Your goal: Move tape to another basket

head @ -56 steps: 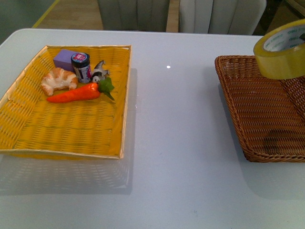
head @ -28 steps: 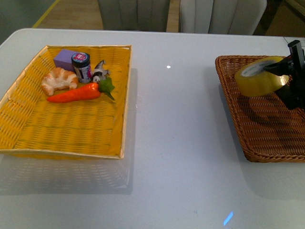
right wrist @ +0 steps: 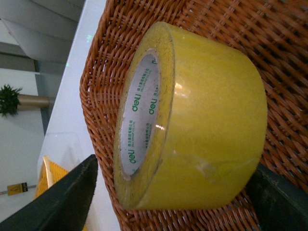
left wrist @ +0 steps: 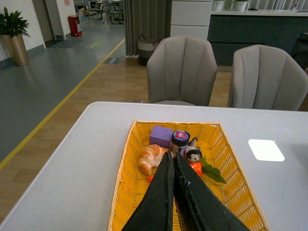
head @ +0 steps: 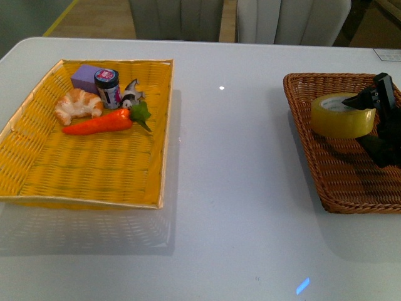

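Note:
The tape point(head: 343, 115), a wide yellowish roll with a white core printed in green, rests in the dark brown wicker basket point(head: 351, 182) at the right of the table. My right gripper point(head: 369, 122) is open, with one black finger on each side of the roll. In the right wrist view the tape point(right wrist: 202, 120) lies on the basket's weave point(right wrist: 288, 57), and the right gripper point(right wrist: 173, 211) straddles it with its fingers point(right wrist: 62, 202) spread wider than the roll. My left gripper point(left wrist: 172, 159) is shut and empty and is held up short of the yellow tray; it does not show in the front view.
The bright yellow woven tray point(head: 94, 169) stands at the left and holds a croissant point(head: 77, 105), a carrot point(head: 97, 123), a purple block point(head: 86, 77), a small jar point(head: 107, 86) and a small toy. White table lies between the trays. Grey chairs point(left wrist: 181, 72) stand beyond the table.
The tape has come down from above the basket's far corner into the basket and now lies flatter. My right gripper came down with it and now stands open round it.

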### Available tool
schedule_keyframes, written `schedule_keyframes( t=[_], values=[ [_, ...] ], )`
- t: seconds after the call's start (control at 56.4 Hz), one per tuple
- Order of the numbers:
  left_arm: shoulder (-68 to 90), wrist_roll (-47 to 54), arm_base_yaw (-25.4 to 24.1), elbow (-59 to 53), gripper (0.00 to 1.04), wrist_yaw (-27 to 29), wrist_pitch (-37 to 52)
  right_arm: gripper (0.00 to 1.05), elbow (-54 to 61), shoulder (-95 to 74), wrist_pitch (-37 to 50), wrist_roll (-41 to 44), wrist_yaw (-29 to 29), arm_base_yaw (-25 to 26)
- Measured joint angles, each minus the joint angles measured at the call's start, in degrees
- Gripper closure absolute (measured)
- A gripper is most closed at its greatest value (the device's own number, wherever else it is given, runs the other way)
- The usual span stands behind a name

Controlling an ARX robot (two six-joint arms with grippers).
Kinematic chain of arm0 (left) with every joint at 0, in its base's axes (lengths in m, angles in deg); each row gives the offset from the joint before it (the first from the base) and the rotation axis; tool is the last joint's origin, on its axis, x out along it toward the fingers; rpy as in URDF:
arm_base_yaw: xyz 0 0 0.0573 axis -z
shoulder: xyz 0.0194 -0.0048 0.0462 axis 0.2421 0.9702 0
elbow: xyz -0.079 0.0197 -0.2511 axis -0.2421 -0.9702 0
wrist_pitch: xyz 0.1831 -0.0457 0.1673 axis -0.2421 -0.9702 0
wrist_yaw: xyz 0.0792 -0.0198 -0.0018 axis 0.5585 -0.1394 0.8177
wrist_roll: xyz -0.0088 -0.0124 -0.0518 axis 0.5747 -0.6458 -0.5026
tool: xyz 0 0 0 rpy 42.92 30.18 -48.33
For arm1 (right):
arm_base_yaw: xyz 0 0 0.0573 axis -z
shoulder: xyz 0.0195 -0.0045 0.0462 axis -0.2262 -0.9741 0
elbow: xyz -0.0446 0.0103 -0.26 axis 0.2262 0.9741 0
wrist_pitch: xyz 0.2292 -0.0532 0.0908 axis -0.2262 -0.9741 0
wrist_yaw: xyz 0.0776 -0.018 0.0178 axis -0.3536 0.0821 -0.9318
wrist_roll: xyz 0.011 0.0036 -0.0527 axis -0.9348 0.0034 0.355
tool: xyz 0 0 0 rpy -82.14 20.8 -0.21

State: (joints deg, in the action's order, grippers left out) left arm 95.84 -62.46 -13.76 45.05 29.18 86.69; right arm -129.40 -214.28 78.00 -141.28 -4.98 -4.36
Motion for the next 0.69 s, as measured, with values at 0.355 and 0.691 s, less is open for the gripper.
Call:
schedule_keyframes(
  t=[0.355, 0.691],
  values=[
    [-9.4, 0.0, 0.0, 0.0, 1.03, 0.0, -9.2, 0.09, 20.8, 26.6, 5.1, 2.1, -3.5, 5.4],
    [-17.2, 0.0, 0.0, 0.0, 1.03, -0.1, -18.6, 0.30, 41.7, 66.9, 2.5, 28.4, 1.8, 7.2]
  ],
)
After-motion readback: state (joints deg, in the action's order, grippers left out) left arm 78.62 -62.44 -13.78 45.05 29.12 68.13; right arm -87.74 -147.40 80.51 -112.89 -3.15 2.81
